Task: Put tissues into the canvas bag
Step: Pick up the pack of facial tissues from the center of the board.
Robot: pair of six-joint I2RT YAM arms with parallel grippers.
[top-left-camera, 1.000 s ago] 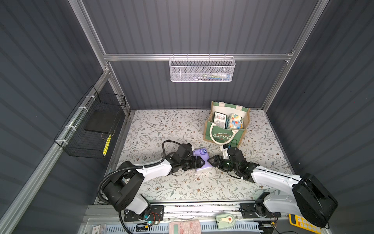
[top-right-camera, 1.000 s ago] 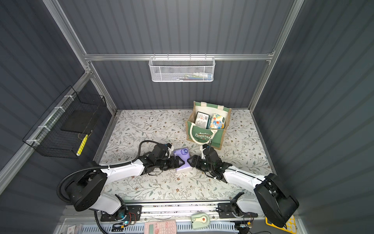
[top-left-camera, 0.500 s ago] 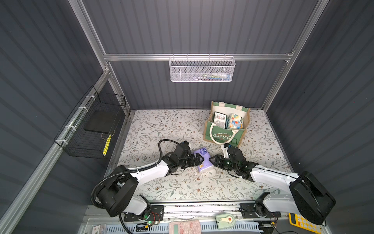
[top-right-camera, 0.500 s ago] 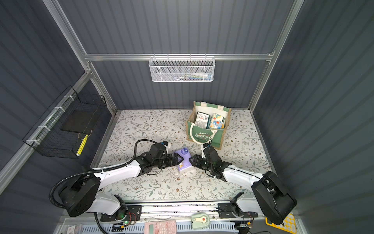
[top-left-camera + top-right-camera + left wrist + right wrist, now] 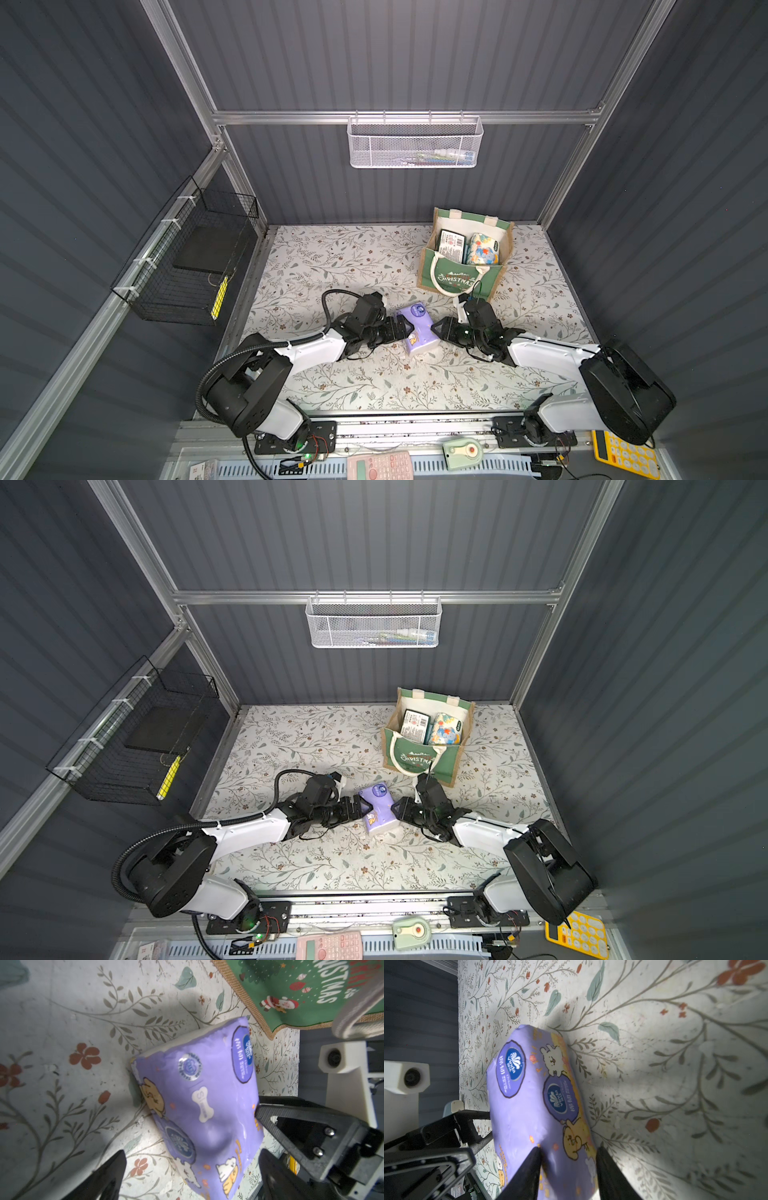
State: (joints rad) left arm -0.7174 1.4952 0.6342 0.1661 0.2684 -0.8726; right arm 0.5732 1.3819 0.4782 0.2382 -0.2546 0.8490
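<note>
Tissues at hand-over. Purple tissue pack (image 5: 417, 328) is sitting tilted near the middle of the floral surface (image 5: 332, 257). It is lying just toward the near edge from the canvas bag (image 5: 457, 278), which is standing by the far right corner and already holding a dark pack (image 5: 451, 245) and a cartoon pack (image 5: 482, 249). Film wrap is looking glossy, so probably slippery. The brick is likely light and soft, with a dent showing in its broad face, so taking it across a narrow end is seeming best. Right gripper (image 5: 568, 1149) is closing at one long side, not yet pinching the wrap. Left gripper (image 5: 191, 1157) is standing wide open, loosely flanking the opposite side and gripping nothing.
</note>
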